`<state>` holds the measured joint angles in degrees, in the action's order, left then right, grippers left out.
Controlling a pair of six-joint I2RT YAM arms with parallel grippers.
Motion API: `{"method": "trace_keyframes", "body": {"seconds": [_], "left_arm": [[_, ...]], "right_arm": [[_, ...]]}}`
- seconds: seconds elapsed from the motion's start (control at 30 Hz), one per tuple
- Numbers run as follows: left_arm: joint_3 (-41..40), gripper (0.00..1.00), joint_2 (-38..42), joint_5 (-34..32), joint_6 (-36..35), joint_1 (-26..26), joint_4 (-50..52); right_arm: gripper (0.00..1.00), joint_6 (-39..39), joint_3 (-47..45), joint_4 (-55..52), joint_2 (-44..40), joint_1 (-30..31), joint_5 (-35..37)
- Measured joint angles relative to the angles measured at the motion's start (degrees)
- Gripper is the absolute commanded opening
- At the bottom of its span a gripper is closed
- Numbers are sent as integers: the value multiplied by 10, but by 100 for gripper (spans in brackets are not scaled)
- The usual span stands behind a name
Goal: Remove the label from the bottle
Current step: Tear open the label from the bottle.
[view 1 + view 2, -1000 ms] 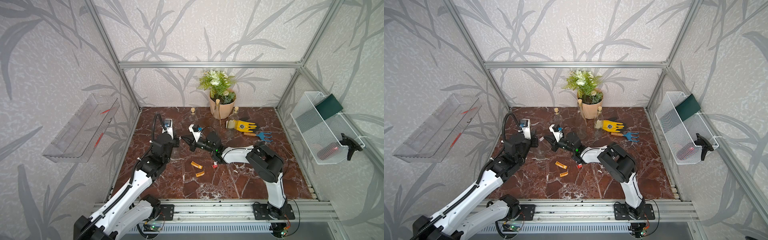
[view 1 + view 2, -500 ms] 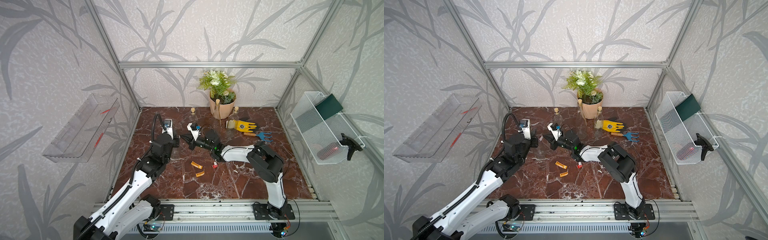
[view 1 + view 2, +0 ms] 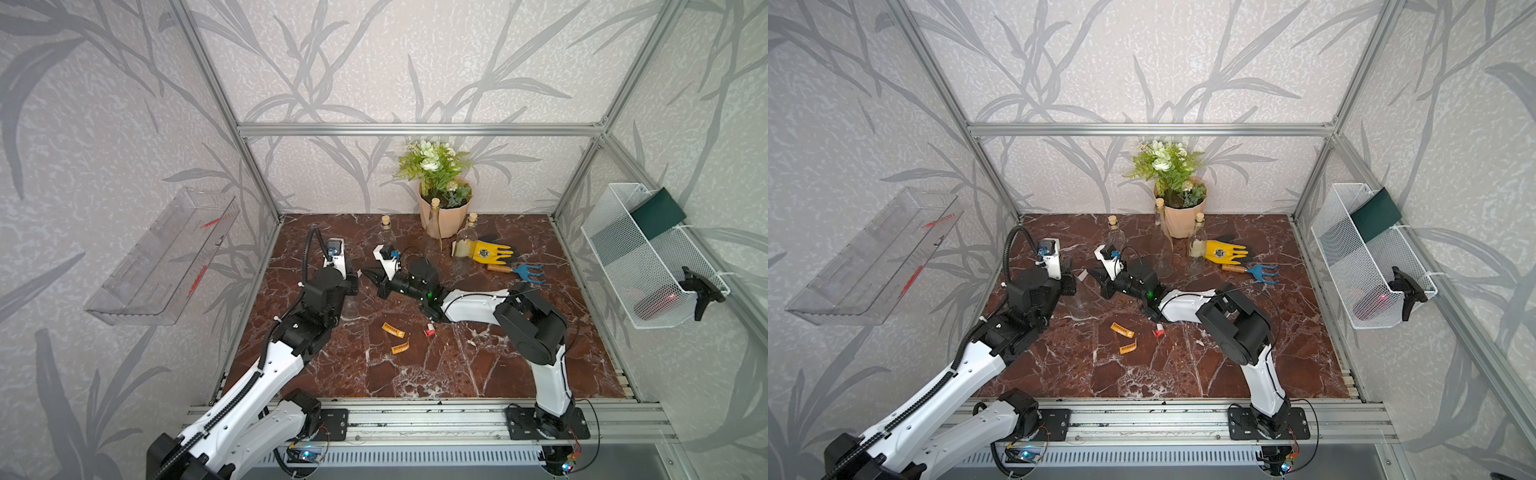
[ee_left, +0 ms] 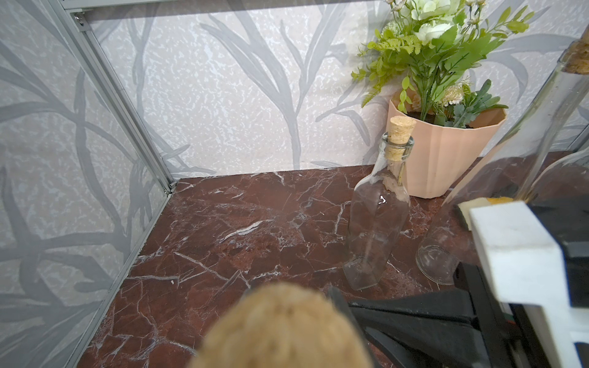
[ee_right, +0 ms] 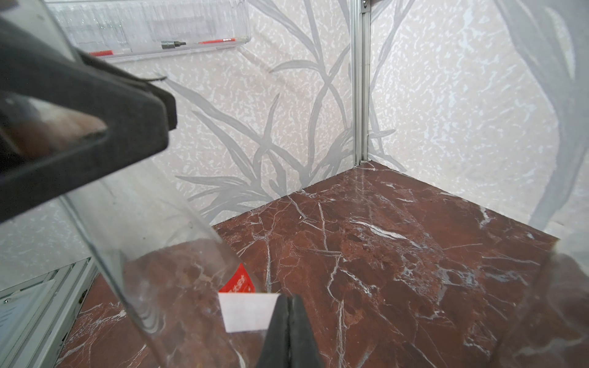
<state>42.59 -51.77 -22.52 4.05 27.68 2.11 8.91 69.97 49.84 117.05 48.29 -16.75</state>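
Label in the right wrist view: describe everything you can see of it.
The label is a small flat paper strip, plain white on the side facing the right wrist camera, with a red printed patch at one end. The right gripper pinches the white end, jaws shut. The red end meets the clear glass bottle; whether it is stuck there is unclear. In a top view the label shows pale between the two arms.

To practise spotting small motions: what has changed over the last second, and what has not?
The right gripper, shut on the white label, edged slightly toward the left gripper. Nothing was grasped or released. The left gripper keeps holding the bottle; the orange scraps lie unmoved.
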Motion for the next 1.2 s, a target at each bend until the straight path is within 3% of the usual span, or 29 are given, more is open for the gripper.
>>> {"method": "trace_keyframes", "body": {"seconds": [1.2], "left_arm": [[-3, 0, 4, 0, 0, 0, -1]], "right_arm": [[0, -15, 34, -43, 9, 0, 15]]}}
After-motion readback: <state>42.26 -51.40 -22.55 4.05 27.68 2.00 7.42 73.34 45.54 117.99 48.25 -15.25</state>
